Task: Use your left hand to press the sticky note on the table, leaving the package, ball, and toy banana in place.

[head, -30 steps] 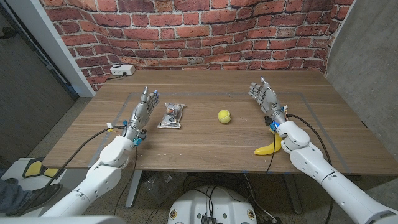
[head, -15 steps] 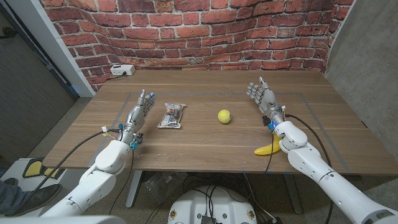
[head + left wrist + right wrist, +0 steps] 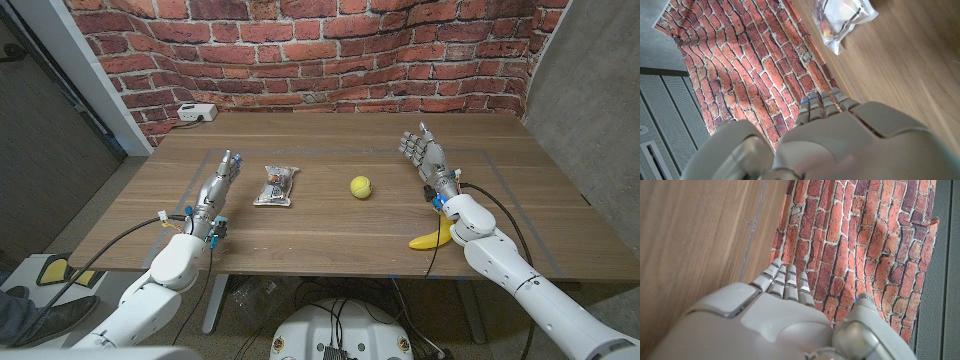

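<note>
Since a second ago the left hand [image 3: 218, 183] has drawn back toward the near-left table edge, away from the package [image 3: 277, 185]; it holds nothing, fingers straight and close together, while the right hand [image 3: 424, 158] waits past the ball [image 3: 360, 187], fingers apart and empty, with the toy banana [image 3: 433, 238] beside its forearm. No sticky note can be made out on the table [image 3: 330, 230], so the press looks unstarted; the next move calls for finding the note and lowering the left fingers onto it without nudging the package. Wood-grain tabletop, brick wall [image 3: 300, 50] behind, a white box [image 3: 196, 113] at the far-left corner.
</note>
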You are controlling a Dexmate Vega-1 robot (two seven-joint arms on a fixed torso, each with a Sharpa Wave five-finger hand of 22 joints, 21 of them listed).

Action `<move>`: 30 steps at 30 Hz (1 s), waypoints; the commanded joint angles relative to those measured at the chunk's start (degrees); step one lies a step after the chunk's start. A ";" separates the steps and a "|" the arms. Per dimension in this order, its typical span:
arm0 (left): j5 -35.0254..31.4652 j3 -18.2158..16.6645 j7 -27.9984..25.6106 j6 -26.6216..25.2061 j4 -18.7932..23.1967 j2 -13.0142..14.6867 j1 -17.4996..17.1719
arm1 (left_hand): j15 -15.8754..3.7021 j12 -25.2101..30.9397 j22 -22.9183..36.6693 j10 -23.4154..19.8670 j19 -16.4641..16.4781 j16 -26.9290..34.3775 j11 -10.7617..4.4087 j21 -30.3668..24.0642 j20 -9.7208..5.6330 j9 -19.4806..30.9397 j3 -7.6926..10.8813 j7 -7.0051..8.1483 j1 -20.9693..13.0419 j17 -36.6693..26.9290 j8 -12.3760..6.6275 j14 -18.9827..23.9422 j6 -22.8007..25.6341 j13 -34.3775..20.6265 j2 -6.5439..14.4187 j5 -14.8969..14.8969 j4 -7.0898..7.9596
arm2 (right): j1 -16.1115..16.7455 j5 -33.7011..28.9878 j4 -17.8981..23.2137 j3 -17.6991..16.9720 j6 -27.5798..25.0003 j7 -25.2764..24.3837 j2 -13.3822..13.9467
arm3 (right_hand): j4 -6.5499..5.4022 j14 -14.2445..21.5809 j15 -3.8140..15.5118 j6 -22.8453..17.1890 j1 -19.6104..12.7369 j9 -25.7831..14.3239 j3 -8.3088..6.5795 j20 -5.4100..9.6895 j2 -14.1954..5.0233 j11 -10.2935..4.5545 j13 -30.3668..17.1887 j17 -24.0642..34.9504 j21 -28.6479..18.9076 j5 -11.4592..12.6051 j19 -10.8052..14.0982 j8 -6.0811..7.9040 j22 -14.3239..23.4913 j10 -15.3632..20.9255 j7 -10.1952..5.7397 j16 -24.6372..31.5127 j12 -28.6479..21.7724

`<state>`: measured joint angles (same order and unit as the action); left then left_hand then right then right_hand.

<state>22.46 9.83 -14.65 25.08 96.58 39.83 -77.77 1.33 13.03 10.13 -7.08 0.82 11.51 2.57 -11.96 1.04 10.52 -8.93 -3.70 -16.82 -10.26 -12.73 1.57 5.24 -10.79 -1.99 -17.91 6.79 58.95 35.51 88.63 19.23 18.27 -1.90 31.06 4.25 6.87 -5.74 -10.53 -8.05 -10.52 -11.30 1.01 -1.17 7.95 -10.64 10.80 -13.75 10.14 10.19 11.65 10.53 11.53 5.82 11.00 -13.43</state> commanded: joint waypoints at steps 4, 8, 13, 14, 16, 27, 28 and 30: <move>-2.62 -3.16 -2.70 0.95 3.07 0.54 -5.67 | 0.21 0.09 0.13 -0.86 1.07 0.03 0.00 -0.29 -0.28 0.21 -0.28 0.10 -0.58 -0.25 -0.16 0.84 0.59 -0.14 0.09 -0.51 -0.08 | 0.92 -1.31 2.12 -0.14 -1.32 -2.25 0.68 | -0.28 -0.24 0.00 0.16 0.29 -0.29 0.16 -0.05 -0.01 0.10 0.00 0.18 0.20 0.45 -0.29 -0.21 0.22 0.41 -0.07 -0.09 0.14; -3.02 -3.78 -2.83 0.15 4.07 0.72 -6.91 | 0.26 0.11 0.13 -1.04 1.23 0.03 0.07 -0.32 -0.32 0.21 -0.33 0.17 -0.64 -0.25 -0.12 0.96 0.62 -0.15 0.12 -0.54 -0.11 | 0.99 -1.31 1.94 0.03 -1.19 -2.39 0.31 | -0.28 -0.23 -0.02 0.12 0.31 -0.29 0.18 -0.10 -0.02 0.11 0.00 0.16 0.25 0.48 -0.29 -0.21 0.21 0.45 -0.05 -0.10 0.16; -5.39 -4.41 -4.63 -0.77 5.74 0.43 -8.83 | 0.36 0.03 0.12 -0.97 1.31 -0.02 0.12 -0.30 -0.31 0.21 -0.40 0.15 -0.72 -0.25 -0.02 1.03 0.56 -0.15 0.15 -0.58 -0.14 | 1.02 -1.71 2.15 0.14 -1.65 -2.94 0.39 | -0.27 -0.21 0.00 0.11 0.30 -0.29 0.18 -0.09 -0.05 0.03 0.00 0.13 0.27 0.51 -0.24 -0.22 0.21 0.50 -0.08 -0.10 0.17; -5.98 -4.57 -5.12 -0.92 6.06 0.31 -9.26 | 0.37 0.04 0.12 -1.05 1.29 -0.02 0.07 -0.28 -0.28 0.21 -0.42 0.14 -0.73 -0.25 -0.02 1.06 0.58 -0.15 0.16 -0.59 -0.14 | 1.04 -1.72 2.20 0.13 -1.72 -3.11 0.35 | -0.26 -0.20 0.02 0.10 0.29 -0.29 0.18 -0.07 -0.06 0.02 0.00 0.13 0.28 0.52 -0.24 -0.22 0.21 0.49 -0.05 -0.10 0.18; -7.13 -4.97 -6.17 -1.28 6.76 0.05 -10.19 | 0.41 0.02 0.12 -1.06 1.43 -0.04 0.02 -0.31 -0.26 0.21 -0.45 0.15 -0.76 -0.25 -0.01 1.09 0.67 -0.15 0.18 -0.61 -0.15 | 1.04 -1.83 2.24 0.12 -1.77 -3.32 0.32 | -0.25 -0.21 0.02 0.10 0.28 -0.29 0.17 -0.07 -0.08 0.08 0.00 0.12 0.30 0.53 -0.24 -0.22 0.21 0.50 -0.08 -0.11 0.19; -14.59 -8.38 -13.37 -5.68 12.07 -2.06 -16.53 | 0.56 0.05 0.12 -1.57 2.15 0.10 0.15 -0.45 -0.14 0.21 -0.65 0.06 -0.94 -0.24 -0.10 1.88 1.37 -0.15 0.26 -0.71 -0.21 | 0.40 -2.09 1.67 0.65 -2.56 -3.78 -0.12 | -0.19 -0.22 -0.05 0.03 0.22 -0.29 0.16 -0.02 -0.17 0.11 0.00 0.06 0.40 0.61 -0.20 -0.22 0.20 0.55 -0.07 -0.14 0.26; -15.34 -8.67 -13.82 -6.46 12.47 -2.08 -16.95 | 0.60 0.06 0.11 -1.63 2.19 0.15 0.18 -0.45 -0.14 0.21 -0.68 0.02 -0.96 -0.24 -0.10 2.08 1.45 -0.15 0.26 -0.72 -0.22 | 0.32 -2.16 1.62 0.73 -2.64 -3.78 -0.12 | -0.19 -0.23 -0.04 0.01 0.22 -0.29 0.17 -0.02 -0.17 0.10 0.00 0.06 0.40 0.61 -0.20 -0.22 0.20 0.57 -0.04 -0.15 0.26; -16.86 -9.01 -14.84 -7.10 12.78 -2.46 -17.42 | 0.60 0.04 0.11 -1.63 2.23 0.18 0.23 -0.44 -0.13 0.21 -0.71 0.01 -0.98 -0.24 -0.07 2.20 1.43 -0.15 0.26 -0.73 -0.23 | 0.18 -2.28 1.58 0.85 -2.75 -3.87 -0.17 | -0.18 -0.23 -0.04 0.01 0.21 -0.29 0.16 -0.02 -0.19 0.16 0.00 0.05 0.43 0.62 -0.21 -0.22 0.20 0.58 -0.08 -0.15 0.27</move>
<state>12.27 3.48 -23.95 22.00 105.45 38.96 -90.46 1.95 13.03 10.14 -8.20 2.66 11.51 2.88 -11.96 0.82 10.52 -9.23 -3.50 -17.36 -10.26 -12.73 3.17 6.26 -10.79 -1.51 -18.34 6.48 59.75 33.66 90.70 19.55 16.20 -5.28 31.24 4.02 6.83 -5.70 -10.53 -8.06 -10.52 -11.07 0.82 -1.17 7.95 -10.64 10.65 -13.48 10.41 9.99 11.42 10.53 11.53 5.83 11.00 -13.43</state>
